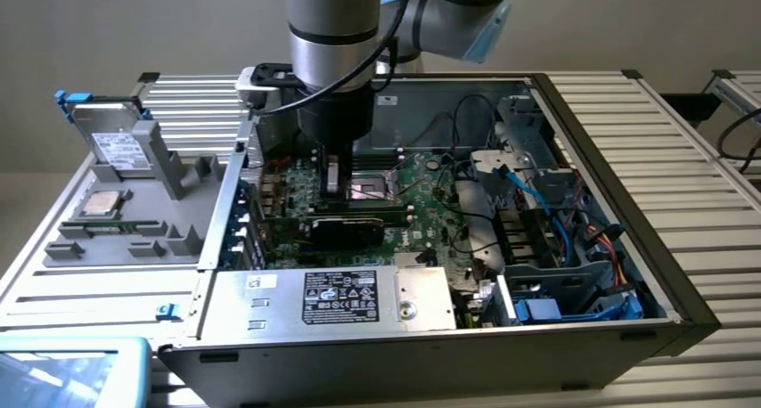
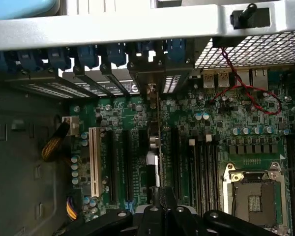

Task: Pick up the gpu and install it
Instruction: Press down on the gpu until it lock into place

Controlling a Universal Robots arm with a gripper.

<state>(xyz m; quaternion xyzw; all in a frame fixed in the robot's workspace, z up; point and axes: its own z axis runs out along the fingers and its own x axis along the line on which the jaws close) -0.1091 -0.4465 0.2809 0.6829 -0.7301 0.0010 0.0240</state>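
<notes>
Hand (image 2: 160,204) shut, holding the gpu (image 2: 155,147), which I see standing edge-on in a motherboard (image 2: 187,123) slot inside the computer case (image 1: 666,283).

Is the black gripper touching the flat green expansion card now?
Touching. In the wrist view the gripper is shut on the upper edge of the gpu, which stands edge-on over the motherboard slots.
</notes>
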